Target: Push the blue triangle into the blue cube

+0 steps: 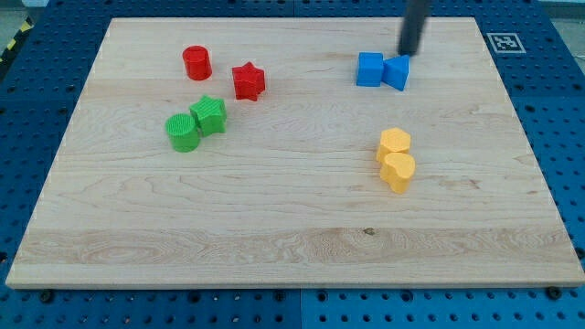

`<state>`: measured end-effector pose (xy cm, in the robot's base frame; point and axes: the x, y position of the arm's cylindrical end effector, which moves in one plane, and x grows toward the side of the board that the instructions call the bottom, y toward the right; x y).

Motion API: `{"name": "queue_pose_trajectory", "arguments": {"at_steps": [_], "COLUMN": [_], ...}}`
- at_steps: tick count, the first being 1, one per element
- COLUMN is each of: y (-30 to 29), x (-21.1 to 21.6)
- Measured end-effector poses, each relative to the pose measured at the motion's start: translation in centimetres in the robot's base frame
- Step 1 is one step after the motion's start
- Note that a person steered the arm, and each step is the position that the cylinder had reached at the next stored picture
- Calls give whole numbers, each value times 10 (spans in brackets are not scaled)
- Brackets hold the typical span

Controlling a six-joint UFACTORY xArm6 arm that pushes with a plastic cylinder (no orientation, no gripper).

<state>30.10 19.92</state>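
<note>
The blue cube (pixel 369 69) sits near the view's top, right of centre, on the wooden board. The blue triangle (pixel 398 72) stands right against the cube's right side, touching it. My tip (pixel 407 53) is the lower end of the dark rod coming down from the view's top edge. It stands just above and slightly right of the blue triangle, very close to its far edge.
A red cylinder (pixel 196 63) and a red star (pixel 248 80) lie at the upper left. A green cylinder (pixel 183 132) and a green star (pixel 209 116) touch below them. Two yellow blocks (pixel 394 143) (pixel 398 171) touch at centre right. The board (pixel 292 238) lies on a blue pegboard.
</note>
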Motion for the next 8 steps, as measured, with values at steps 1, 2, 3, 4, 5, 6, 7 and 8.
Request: {"name": "queue_pose_trajectory", "arguments": {"at_steps": [1,2,3,4,5,6,7,8], "y": [18,13,-5,-18,-22,-27,-35,-44], "x": [10,11,17,18,18,18,18,18]}}
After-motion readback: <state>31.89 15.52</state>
